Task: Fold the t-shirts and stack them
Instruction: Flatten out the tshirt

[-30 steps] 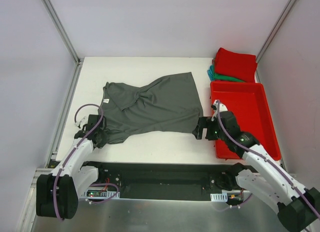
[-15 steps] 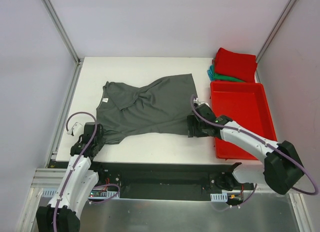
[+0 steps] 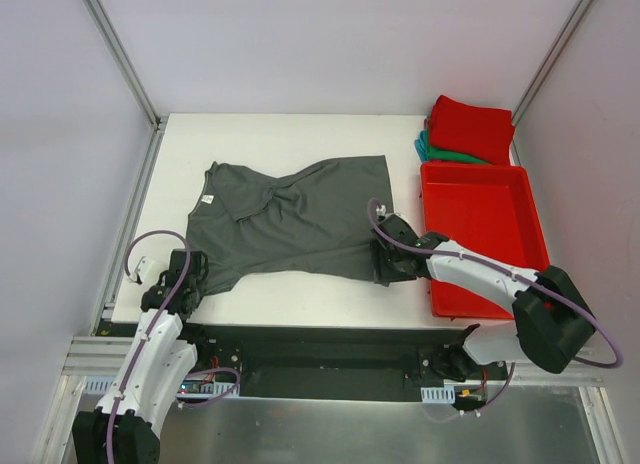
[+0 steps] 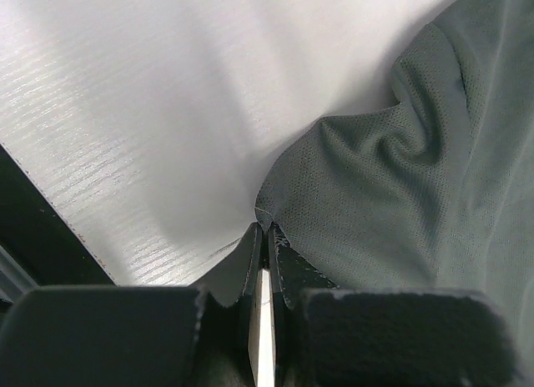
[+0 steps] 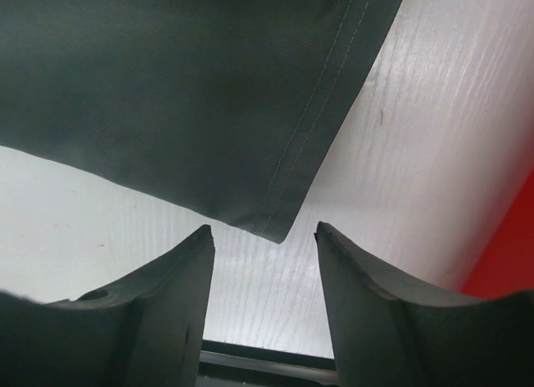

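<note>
The dark charcoal-grey t-shirt (image 3: 290,219) lies spread and wrinkled on the white table (image 3: 280,134). My left gripper (image 3: 193,276) is shut on its near left corner; in the left wrist view the jaws (image 4: 265,230) pinch the cloth edge (image 4: 367,195). My right gripper (image 3: 385,266) is at the shirt's near right corner. In the right wrist view the hemmed corner (image 5: 279,228) lies just ahead of the gap, and the gripper (image 5: 263,230) is open with nothing between its fingers. The folded red t-shirt (image 3: 470,127) sits on the teal-green one (image 3: 428,148) at the back right.
A rigid red tray (image 3: 480,219) stands right of the right gripper, its edge showing in the right wrist view (image 5: 511,253). The table's near edge and the black base rail (image 3: 320,349) lie just in front of both grippers. Metal frame posts (image 3: 120,54) flank the table.
My right gripper moved left from beside the tray to the shirt's near right corner, its jaws narrowing. My left gripper drew the left corner slightly nearer.
</note>
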Motion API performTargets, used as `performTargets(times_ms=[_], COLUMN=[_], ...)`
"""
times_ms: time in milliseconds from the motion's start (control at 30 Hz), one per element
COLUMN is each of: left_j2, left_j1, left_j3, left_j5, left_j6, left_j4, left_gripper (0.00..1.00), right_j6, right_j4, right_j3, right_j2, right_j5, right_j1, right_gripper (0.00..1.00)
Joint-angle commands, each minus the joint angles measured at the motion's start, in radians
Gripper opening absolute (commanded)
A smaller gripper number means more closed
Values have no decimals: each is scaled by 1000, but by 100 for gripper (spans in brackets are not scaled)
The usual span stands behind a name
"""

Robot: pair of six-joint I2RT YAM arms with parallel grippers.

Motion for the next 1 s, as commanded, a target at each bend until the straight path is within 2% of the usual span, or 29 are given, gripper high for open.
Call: performTargets(times_ms=[0, 233, 533, 567, 633, 767, 800, 967], left_j2=[10, 16, 24, 24, 22, 24, 24, -8], left_j1=[15, 14, 14, 14, 12, 15, 14, 14], left_j3=[9, 9, 11, 11, 11, 17, 24, 187], left_j5=[-30, -29, -27, -27, -27, -27, -30, 11], left_j6=[-19, -16, -15, -15, -15, -2, 11, 74], left_j4=[-31, -28, -23, -22, -23, -25, -28, -98], left_gripper=[0, 0, 0, 0, 0, 0, 0, 0], right_j6=[19, -3, -6, -4, -1, -6, -20, -101], right_j4=[-4, 53, 58, 61, 65, 44, 32, -67], right_j3=[23, 9, 14, 8, -3, -11, -6, 93], right_j2=[39, 87, 148, 151, 151, 115, 93, -52], right_j5=[16, -30, 19, 22, 33, 81, 90, 111], right_j1=[14, 29, 31, 31, 32, 29, 29, 28], right_gripper=[53, 52, 46, 44, 34, 4, 1, 1])
